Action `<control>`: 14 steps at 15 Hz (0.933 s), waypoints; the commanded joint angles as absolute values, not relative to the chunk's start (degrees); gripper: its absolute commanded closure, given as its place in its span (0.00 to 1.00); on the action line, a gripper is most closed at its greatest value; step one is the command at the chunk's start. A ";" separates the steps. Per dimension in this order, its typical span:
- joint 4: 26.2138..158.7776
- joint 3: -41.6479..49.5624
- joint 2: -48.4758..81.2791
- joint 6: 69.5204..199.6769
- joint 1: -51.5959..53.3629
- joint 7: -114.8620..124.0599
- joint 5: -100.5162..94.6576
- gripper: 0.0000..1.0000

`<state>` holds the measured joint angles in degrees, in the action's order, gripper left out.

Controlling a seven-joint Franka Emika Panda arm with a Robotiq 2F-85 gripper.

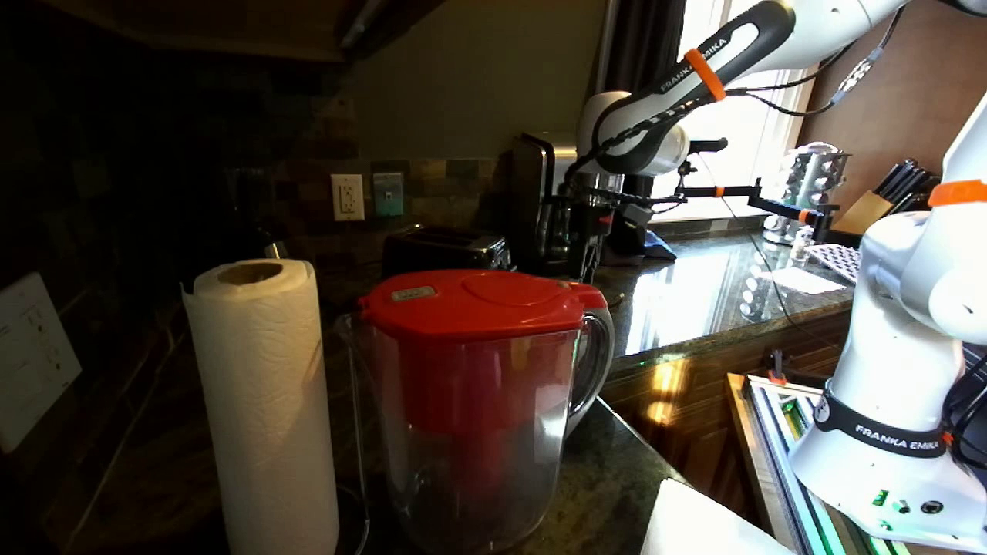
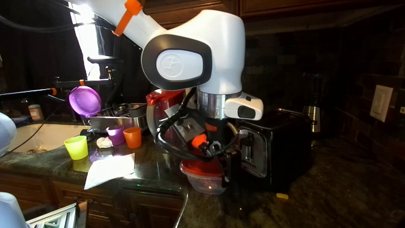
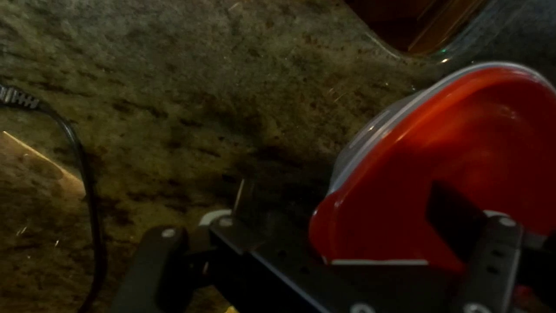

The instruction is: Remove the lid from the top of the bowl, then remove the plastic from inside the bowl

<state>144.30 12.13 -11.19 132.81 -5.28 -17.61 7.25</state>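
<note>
Red lid (image 3: 434, 161) is on the clear bowl (image 2: 207, 185), right at the gripper (image 3: 341, 202); fingers (image 3: 456, 221) stand well apart, nothing clamped; in the wrist view the lid's corner tab (image 3: 323, 221) lies in the gap between them, one finger overlapping the red, the other over counter (image 3: 195, 108); that tab is what the next move turns on; the lid spreads from it up and right in that view, running out of frame, so can't call a long axis; can't tell if a fingertip touches; one arm only, so no choice of hand.

Judgement: lid step, not done yet; next probably calls for a close on the tab and a peel upward; bowl looks light, may come up with the lid or skid; plastic inside can't be made out from here.

Just beside the gripper, black toaster (image 2: 275, 148); clearance hard to judge, likely blocks a swing that way; small yellow piece (image 2: 282, 196) on the counter beside its base; in the wrist view a black cord (image 3: 82, 161), well apart from the fingers.

Farther out: red-topped pitcher (image 1: 478, 385), which seems to hide the bowl in an exterior view; paper towel roll (image 1: 266, 408) beside it; white sheet (image 2: 110, 169), then lime cup (image 2: 76, 148), orange cup (image 2: 132, 138) and purple cup (image 2: 115, 135) toward the sink (image 2: 60, 136); all probably no bother unless the lid goes that way.
</note>
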 commanded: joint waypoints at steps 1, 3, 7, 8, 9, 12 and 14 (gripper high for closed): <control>144.76 12.85 -10.18 135.91 -6.22 -19.07 10.00 0.00; 144.36 12.88 -9.49 136.86 -6.29 -19.14 10.95 0.00; 143.84 12.61 -8.50 136.96 -6.28 -19.43 11.12 0.18; 143.75 12.57 -8.28 136.96 -6.35 -19.38 10.99 0.31; 143.76 12.55 -8.12 137.00 -6.40 -19.37 10.93 0.41; 143.71 12.58 -7.89 136.90 -6.55 -19.43 10.83 0.62; 143.69 12.60 -8.01 136.92 -6.62 -19.43 10.73 0.66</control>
